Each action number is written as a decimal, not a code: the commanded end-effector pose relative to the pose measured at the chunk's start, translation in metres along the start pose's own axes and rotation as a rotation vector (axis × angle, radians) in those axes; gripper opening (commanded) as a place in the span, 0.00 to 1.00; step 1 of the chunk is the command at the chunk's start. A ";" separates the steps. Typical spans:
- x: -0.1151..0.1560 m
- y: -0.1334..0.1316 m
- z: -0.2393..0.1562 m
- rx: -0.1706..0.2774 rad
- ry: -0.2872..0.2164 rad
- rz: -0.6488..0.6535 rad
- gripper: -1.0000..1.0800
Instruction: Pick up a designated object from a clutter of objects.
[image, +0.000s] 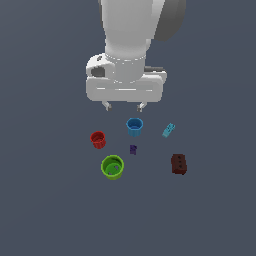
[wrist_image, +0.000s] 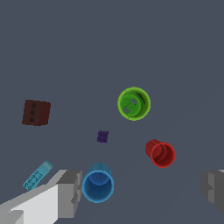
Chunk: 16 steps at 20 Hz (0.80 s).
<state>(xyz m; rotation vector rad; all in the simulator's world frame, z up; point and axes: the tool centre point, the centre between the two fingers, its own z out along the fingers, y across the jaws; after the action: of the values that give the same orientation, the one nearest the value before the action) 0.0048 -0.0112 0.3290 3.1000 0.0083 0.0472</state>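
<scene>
Lime-green and thick-rimmed, the biggest cup (image: 112, 167) stands upright on the dark grey floor (image: 50, 210), untouched and open to the air. From the wrist view I can look straight into the green cup (wrist_image: 134, 103): its bottom carries a couple of small grey marks, and I cannot tell whether they are loose bits or part of the cup. The exterior view shows the marks there too.

Taking the tiny purple piece (image: 133, 149) as the middle of the group, the green cup sits near it on the exterior view's left and closer to the camera. The red cup (image: 98, 139) stands further to that same side, and the blue cup (image: 134, 126) lies just beyond the purple piece. Both look empty in the wrist view, red (wrist_image: 161, 153) and blue (wrist_image: 98, 185). A cyan block (image: 168, 130) and a dark red brick (image: 179, 164) lie off to the purple piece's other side, well apart from the cups.

Overhead, the gripper (image: 123, 106) hangs clear of everything, its jaws spread wide and holding nothing. The wrist view shows one finger (wrist_image: 69, 192) just beside the blue cup in the picture.
</scene>
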 end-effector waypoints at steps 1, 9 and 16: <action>0.000 0.000 0.000 0.000 0.000 0.000 0.62; -0.001 0.013 -0.002 0.013 0.002 0.030 0.62; 0.002 0.013 0.003 0.008 0.003 0.059 0.62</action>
<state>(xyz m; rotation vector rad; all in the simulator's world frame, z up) 0.0063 -0.0240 0.3284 3.1097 -0.0680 0.0534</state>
